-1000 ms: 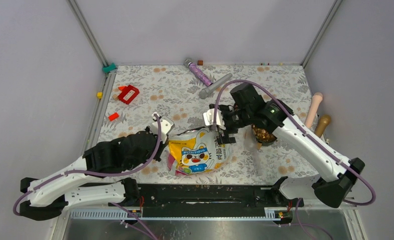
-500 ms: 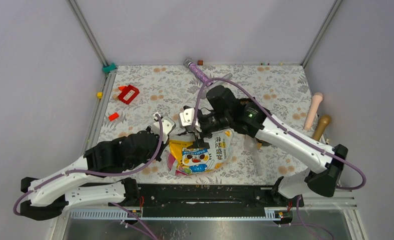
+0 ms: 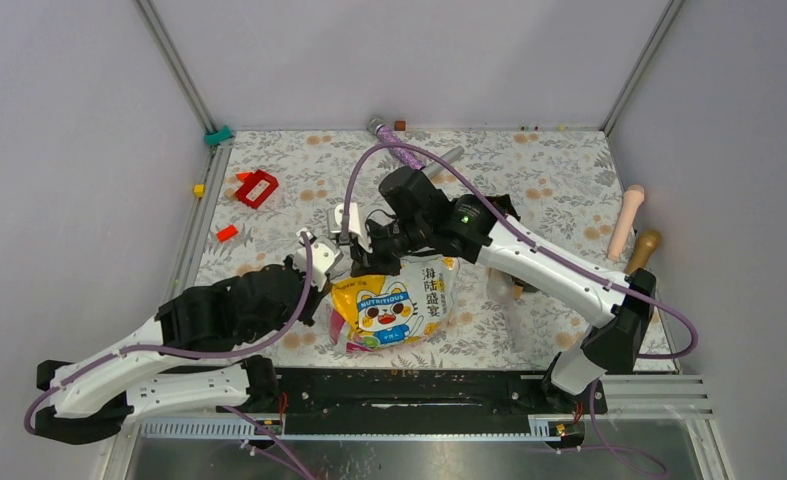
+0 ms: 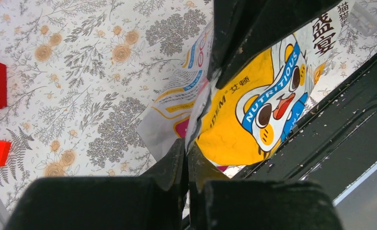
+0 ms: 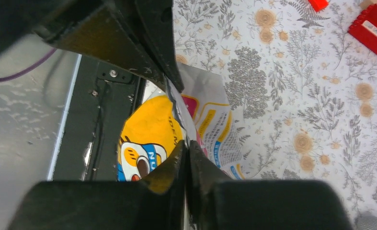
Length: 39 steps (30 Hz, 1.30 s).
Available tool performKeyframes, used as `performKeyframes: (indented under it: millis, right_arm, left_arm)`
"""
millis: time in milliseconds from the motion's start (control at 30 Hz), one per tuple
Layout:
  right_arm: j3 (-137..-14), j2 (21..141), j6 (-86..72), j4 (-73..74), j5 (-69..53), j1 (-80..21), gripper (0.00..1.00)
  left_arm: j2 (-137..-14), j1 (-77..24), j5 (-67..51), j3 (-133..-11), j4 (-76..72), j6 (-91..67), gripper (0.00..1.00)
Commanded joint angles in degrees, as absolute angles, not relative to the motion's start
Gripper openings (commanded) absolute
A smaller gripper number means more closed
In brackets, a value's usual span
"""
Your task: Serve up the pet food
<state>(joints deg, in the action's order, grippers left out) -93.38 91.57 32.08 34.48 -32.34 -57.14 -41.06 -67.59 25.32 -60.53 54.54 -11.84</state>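
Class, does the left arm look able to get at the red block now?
Likely not yet: the left gripper is clamped on the food bag and must let go first. The mat toward the red block looks unobstructed.

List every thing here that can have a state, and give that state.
food bag: held upright, top edge pinched, opening not visible
left tool: shut on the food bag's edge
right tool: shut on the food bag's edge
red block: lying loose on the mat, untouched
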Motion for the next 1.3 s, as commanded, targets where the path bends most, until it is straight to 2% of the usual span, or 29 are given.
performKeyframes:
  millis: [0,200,233,300,333,400,467,567,700,733,767,800,900,967,1033,1200,1267]
  right_arm:
    - [-96.7,92.0,33.2,38.6,-27.0,-57.7,0.0]
    - [-95.8,89.0,33.7,40.0,-25.6,-57.9,0.0]
    - [-95.9,88.6,33.1,40.0,-25.8,-57.9,0.0]
    - [-95.9,88.1,31.3,39.3,-26.6,-58.1,0.0]
    - [-96.1,87.9,30.6,39.1,-27.0,-58.3,0.0]
    - [-96.2,87.5,29.9,39.1,-27.7,-58.8,0.0]
    - [-95.8,87.0,29.8,39.1,-28.2,-59.3,0.0]
    - [-95.4,86.1,29.6,39.2,-29.3,-59.3,0.0]
    - [-94.1,85.3,31.3,40.2,-30.7,-59.3,0.0]
    - [-93.8,85.2,31.3,40.1,-31.2,-59.4,0.0]
    - [-93.6,85.3,31.0,40.2,-31.6,-59.4,0.0]
    - [-93.6,85.4,31.0,40.2,-31.6,-59.4,0.0]
    - [-93.1,85.3,32.6,40.2,-29.7,-59.4,0.19]
    - [-92.3,85.0,34.2,40.4,-27.4,-59.4,0.38]
    - [-91.8,84.7,36.4,41.4,-24.7,-59.4,0.51]
    - [-92.1,84.8,42.4,47.1,-20.3,-59.4,0.65]
    - [-93.1,85.4,43.8,49.8,-20.4,-59.5,0.63]
  left_arm:
    - [-38.6,-67.1,28.5,-62.3,51.1,-11.9,0.0]
    - [-38.2,-67.1,27.5,-62.5,51.1,-12.1,0.0]
    - [-38.4,-67.0,26.8,-62.4,50.9,-12.1,0.04]
    - [-39.3,-67.1,23.7,-62.1,49.7,-11.3,0.31]
    - [-40.3,-67.1,21.8,-61.9,49.2,-10.6,0.38]
    - [-42.8,-67.1,18.9,-62.3,48.6,-9.6,0.47]
    - [-45.4,-67.1,17.2,-63.2,48.5,-8.9,0.48]
    - [-49.2,-67.0,16.6,-64.2,48.7,-8.0,0.46]
    - [-51.8,-67.1,17.2,-64.6,48.4,-8.1,0.37]
    - [-52.1,-67.1,16.4,-64.6,48.4,-8.0,0.26]
    - [-52.1,-67.1,15.3,-64.8,48.4,-7.9,0.1]
    - [-51.9,-67.1,14.3,-64.9,48.4,-7.8,0.0]
    - [-49.2,-67.0,12.6,-64.5,48.3,-7.9,0.0]
    - [-45.8,-67.1,12.5,-62.7,46.8,-7.7,0.0]
    - [-42.1,-67.1,12.8,-61.0,45.0,-7.3,0.0]
    - [-35.9,-67.1,14.7,-59.5,43.8,-7.4,0.0]
    - [-35.4,-67.1,15.8,-59.4,44.1,-7.5,0.0]
